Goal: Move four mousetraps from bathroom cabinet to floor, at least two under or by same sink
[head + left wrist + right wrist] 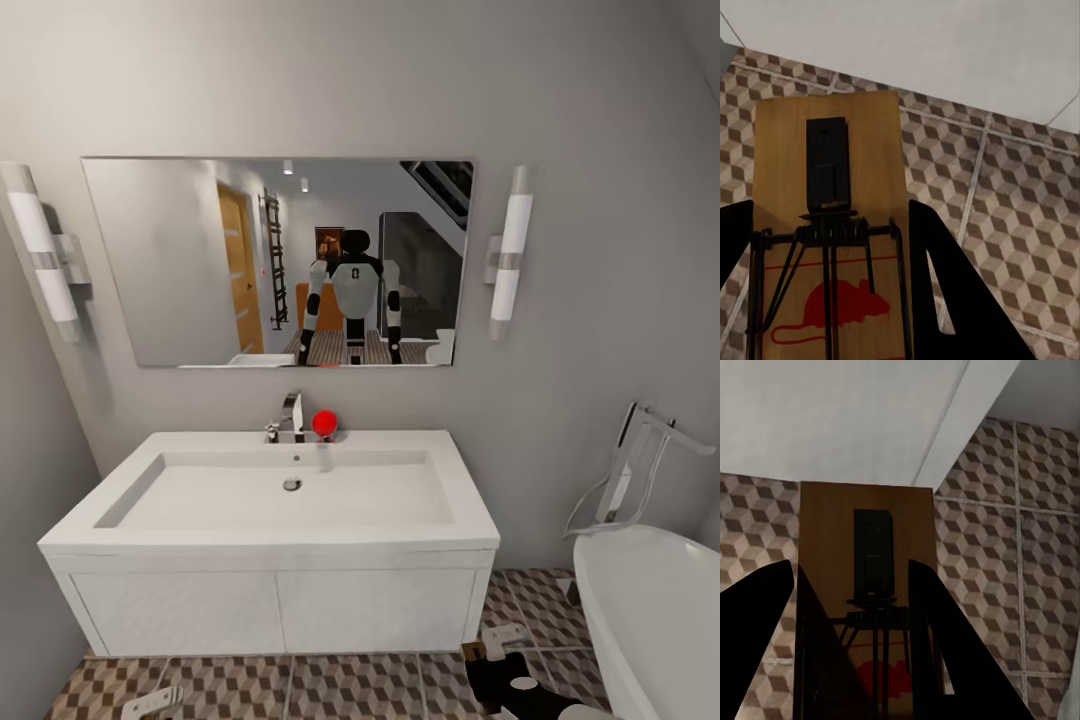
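Each gripper holds one mousetrap low over the bathroom floor [330, 690] in front of the sink [270, 540]. In the left wrist view, my left gripper [832, 206] is shut on a wooden mousetrap [787, 150] with a black wire bar and a red mouse print. In the right wrist view, my right gripper [851, 566] is shut on a darker-lit mousetrap [825, 525]. The head view shows the left gripper [152, 702] at the vanity's left foot. There the right gripper [500, 640] is at its right corner, with a brown edge of its mousetrap [473, 652] showing. The cabinet is in view.
The white vanity front [280, 610] under the sink stands just ahead of both grippers. A white bathtub [650, 610] fills the right side, close to my right arm. A mirror [280, 260], a faucet [290, 415] and a red object [323, 423] are above the basin.
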{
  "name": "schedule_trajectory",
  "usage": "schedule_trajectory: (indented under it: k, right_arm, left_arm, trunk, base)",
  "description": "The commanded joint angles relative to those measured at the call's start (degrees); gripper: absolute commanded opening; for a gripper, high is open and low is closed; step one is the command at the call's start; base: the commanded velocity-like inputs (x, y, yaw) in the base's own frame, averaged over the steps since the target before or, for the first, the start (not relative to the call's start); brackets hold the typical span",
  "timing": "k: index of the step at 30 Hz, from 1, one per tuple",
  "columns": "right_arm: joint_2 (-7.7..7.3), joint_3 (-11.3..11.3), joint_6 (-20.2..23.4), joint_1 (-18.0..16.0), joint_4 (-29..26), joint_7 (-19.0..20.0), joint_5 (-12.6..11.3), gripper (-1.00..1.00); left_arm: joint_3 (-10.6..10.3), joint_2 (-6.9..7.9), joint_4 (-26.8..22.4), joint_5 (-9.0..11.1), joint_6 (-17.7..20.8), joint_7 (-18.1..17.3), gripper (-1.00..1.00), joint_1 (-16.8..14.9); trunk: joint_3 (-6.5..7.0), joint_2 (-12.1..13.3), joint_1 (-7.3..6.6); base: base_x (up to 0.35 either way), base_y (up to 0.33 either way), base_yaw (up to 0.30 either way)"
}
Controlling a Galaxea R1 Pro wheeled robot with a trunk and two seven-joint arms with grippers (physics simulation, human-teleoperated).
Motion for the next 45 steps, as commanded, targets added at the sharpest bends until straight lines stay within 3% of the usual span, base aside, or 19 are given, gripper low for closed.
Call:
schedule_trajectory:
  k: [1, 45]
  right_arm:
    - [-0.02, -0.5, -0.4, -0.1, 0.3, -0.2, 0.5, -1.00]
    - [-0.02, -0.4, -0.4, -0.1, 0.3, -0.2, 0.6, -1.00]
  left_arm:
    - [-0.5, -0.03, 0.2, 0.4, -0.3, -0.3, -1.00, -0.1]
    - [-0.5, -0.10, 0.2, 0.4, -0.3, -0.4, -1.00, -0.1]
  trunk:
    - [-0.12, -0.1, 0.03]
    - [-0.12, -0.1, 0.03]
  base:
    - [0.030, 0.000, 0.000]
    - [0.025, 0.000, 0.000]
